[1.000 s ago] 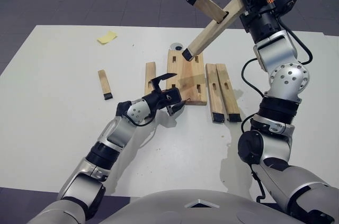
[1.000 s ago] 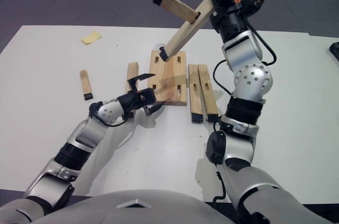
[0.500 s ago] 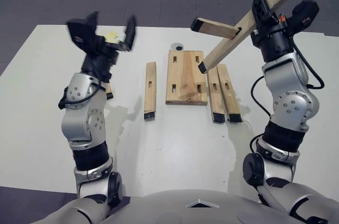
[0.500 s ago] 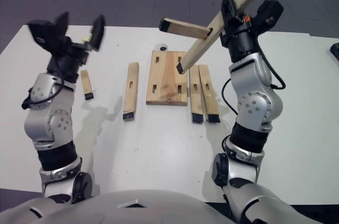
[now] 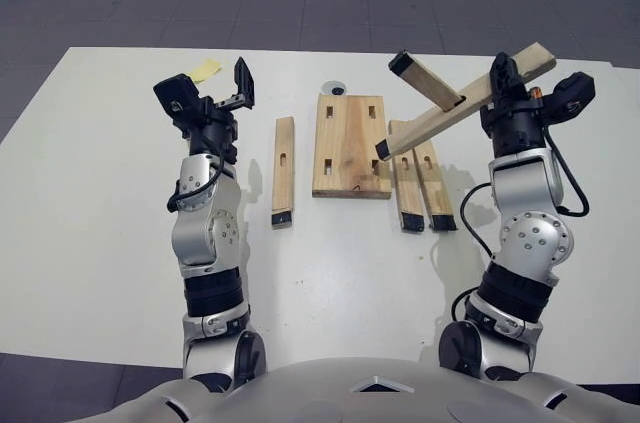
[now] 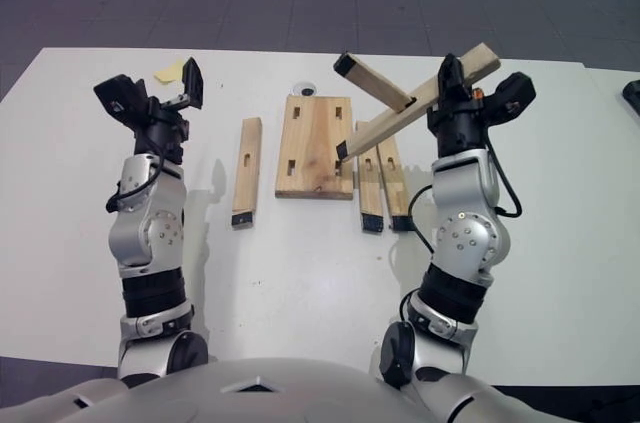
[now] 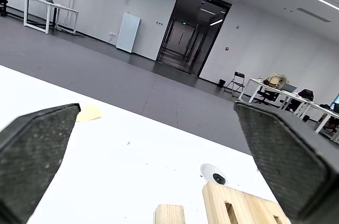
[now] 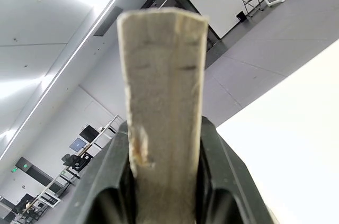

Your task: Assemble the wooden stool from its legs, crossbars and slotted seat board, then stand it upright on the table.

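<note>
left claw (image 7: 161,150) spread wide | seat board (image 7: 249,208) | yellow note (image 7: 89,113) on table (image 7: 132,171)

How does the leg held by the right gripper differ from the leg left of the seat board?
The held leg is raised and tilted, with a crossbar plugged into it; the lone leg lies flat, its slot empty. Both are pale wood with a dark foot cap.

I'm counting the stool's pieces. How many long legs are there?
4: one leg left of the seat board, two legs side by side right of it, one leg held by the right gripper. Others may be hidden.
</note>
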Robot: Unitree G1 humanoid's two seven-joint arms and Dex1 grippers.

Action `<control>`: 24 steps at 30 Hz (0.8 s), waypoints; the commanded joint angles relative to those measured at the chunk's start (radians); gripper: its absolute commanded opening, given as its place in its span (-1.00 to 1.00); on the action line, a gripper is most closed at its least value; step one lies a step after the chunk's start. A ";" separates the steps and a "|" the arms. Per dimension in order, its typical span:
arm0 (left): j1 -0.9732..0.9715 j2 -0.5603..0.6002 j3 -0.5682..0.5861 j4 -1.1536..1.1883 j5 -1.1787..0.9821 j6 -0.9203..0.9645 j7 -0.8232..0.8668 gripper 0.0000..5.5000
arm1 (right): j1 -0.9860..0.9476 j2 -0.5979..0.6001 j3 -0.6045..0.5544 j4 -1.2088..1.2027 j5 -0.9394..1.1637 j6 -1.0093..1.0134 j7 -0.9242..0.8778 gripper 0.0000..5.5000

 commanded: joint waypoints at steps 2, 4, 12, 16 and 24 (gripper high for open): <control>-0.056 -0.017 0.003 0.047 -0.019 -0.044 0.019 0.96 | 0.041 0.039 0.025 0.063 -0.038 -0.075 0.034 -0.64; -0.066 -0.018 -0.002 0.061 -0.019 -0.054 0.020 0.96 | 0.047 0.048 0.035 0.084 -0.055 -0.101 0.045 -0.64; -0.079 -0.013 -0.013 0.085 -0.024 -0.080 0.019 0.96 | 0.052 0.047 0.046 0.132 -0.115 -0.171 0.062 -0.64; -0.086 -0.016 -0.012 0.089 -0.025 -0.089 0.029 0.96 | 0.056 0.029 0.062 0.135 -0.157 -0.172 0.047 -0.64; -0.110 -0.031 -0.020 0.035 -0.032 -0.070 0.072 0.96 | 0.088 -0.018 0.172 0.126 -0.302 -0.184 0.084 -0.64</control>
